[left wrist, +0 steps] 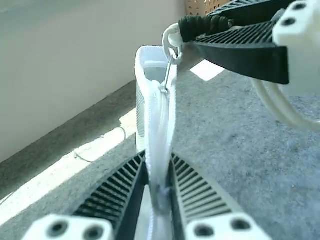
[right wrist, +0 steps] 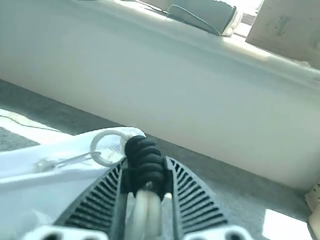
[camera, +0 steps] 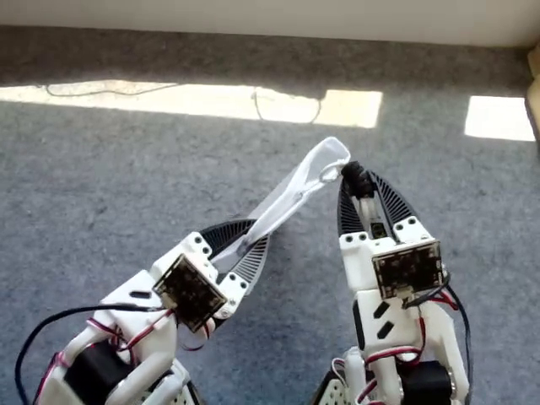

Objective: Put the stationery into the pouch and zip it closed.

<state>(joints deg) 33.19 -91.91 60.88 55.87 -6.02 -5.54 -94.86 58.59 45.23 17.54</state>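
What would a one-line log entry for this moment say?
left gripper: shut on pouch | right gripper: shut on zipper pull | pouch: stretched between both

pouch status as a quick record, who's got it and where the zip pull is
pouch: white mesh, stretched between both tools
left tool: shut on pouch's near end
right tool: shut on black pull cord
slider: near the pouch's far end
contents: cannot tell
surface: grey carpet
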